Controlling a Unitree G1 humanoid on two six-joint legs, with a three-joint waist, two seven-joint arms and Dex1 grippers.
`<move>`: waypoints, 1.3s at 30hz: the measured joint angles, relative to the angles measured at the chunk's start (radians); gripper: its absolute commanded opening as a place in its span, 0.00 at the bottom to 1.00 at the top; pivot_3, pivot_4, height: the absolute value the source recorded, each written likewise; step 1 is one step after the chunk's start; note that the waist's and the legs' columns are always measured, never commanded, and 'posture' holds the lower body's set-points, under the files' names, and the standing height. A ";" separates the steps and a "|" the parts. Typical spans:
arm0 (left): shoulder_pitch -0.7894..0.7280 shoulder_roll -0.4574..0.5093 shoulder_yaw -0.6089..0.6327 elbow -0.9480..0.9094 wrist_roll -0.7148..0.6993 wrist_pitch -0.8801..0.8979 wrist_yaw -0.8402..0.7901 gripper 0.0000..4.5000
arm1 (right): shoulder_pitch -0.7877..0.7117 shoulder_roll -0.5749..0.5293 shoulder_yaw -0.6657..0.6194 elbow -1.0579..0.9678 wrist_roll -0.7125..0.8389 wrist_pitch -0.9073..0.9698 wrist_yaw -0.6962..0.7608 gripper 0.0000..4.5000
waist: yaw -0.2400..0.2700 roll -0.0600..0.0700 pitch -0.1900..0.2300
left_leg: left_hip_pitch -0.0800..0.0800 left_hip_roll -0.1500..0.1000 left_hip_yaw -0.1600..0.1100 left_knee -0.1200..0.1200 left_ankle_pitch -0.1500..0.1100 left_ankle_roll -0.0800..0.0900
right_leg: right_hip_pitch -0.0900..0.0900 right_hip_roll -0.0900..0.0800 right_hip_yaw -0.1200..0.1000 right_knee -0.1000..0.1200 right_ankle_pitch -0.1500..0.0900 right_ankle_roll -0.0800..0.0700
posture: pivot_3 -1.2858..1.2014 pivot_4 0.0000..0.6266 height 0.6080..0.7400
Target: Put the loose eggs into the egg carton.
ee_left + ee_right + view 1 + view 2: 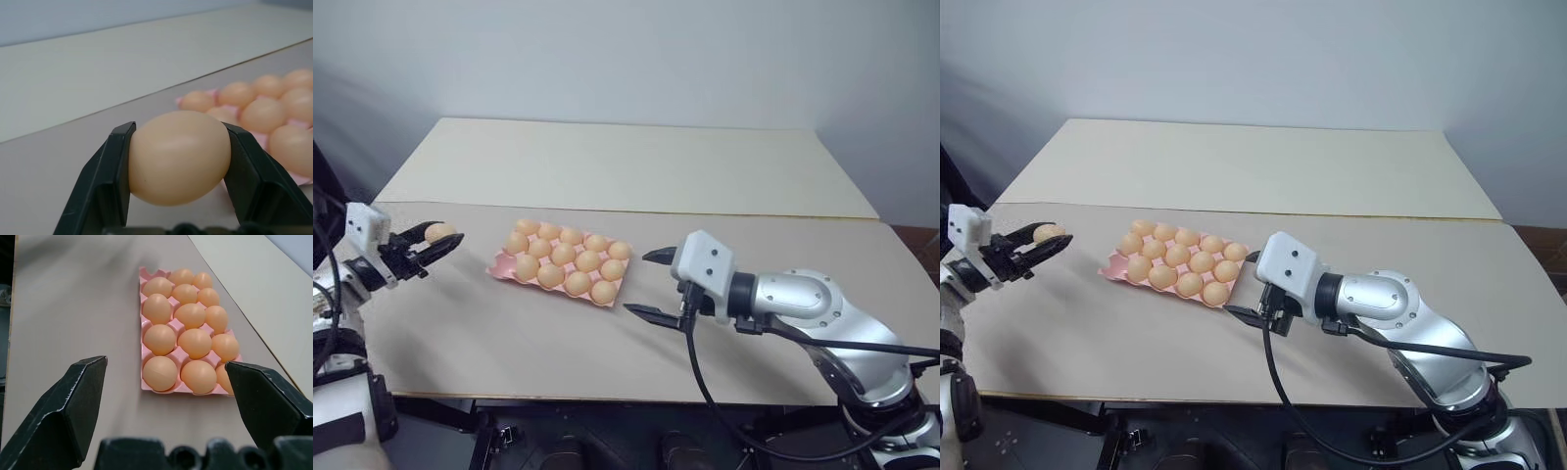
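One egg (179,156) sits clamped between the two black fingers of my left gripper (435,240), held clear above the table (724,186). Its long axis runs along the fingers, one side pressed to each finger; I cannot tell which end is the blunter. The pink carton (145,325) lies flat on the table, out ahead of that gripper's tips and a little off to one side, well apart from them. I count fourteen eggs (195,342) seated in the carton, in three rows along its long side. One corner cup (150,273), at the short end farthest from my right gripper (648,284), is bare. My right gripper hangs with its jaws spread wide and nothing between them. Seen along its fingers, the carton stretches lengthwise away from the tips, its near short edge close beyond them, framed in the gap between the two fingers. No eggs lie loose on the table around either gripper.
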 measured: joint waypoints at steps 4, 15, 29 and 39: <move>0.001 -0.009 -0.036 -0.013 0.011 0.009 -0.068 0.52 | 0.000 0.021 0.004 0.007 -0.010 -0.004 -0.016 1.00 | -0.003 0.000 0.000 | 0.000 0.000 0.000 0.000 0.000 0.000 | 0.000 0.000 0.000 0.000 0.000 0.000 | 0.52 0.24 1.00; -0.066 -0.064 -0.116 0.040 0.074 -0.045 -0.062 0.52 | 0.034 0.035 0.008 0.010 -0.043 -0.003 -0.057 1.00 | -0.004 0.000 0.000 | 0.000 0.000 -0.001 0.001 0.000 0.000 | 0.000 0.000 0.000 0.000 0.000 0.000 | 0.52 0.24 1.00; -0.078 -0.092 -0.136 0.060 0.090 -0.050 -0.044 1.00 | 0.034 0.021 0.008 -0.025 -0.041 0.000 -0.057 1.00 | -0.004 0.000 0.000 | -0.001 0.000 -0.001 0.001 0.000 0.000 | 0.000 0.000 0.000 0.000 0.000 0.000 | 0.52 0.24 1.00; -0.051 -0.054 -0.115 -0.005 0.070 -0.030 -0.068 1.00 | 0.034 0.014 0.008 -0.024 -0.041 0.000 -0.053 1.00 | -0.007 0.000 0.000 | -0.001 0.000 -0.001 0.001 0.000 0.000 | -0.001 0.000 0.000 0.000 0.000 0.000 | 0.52 0.24 1.00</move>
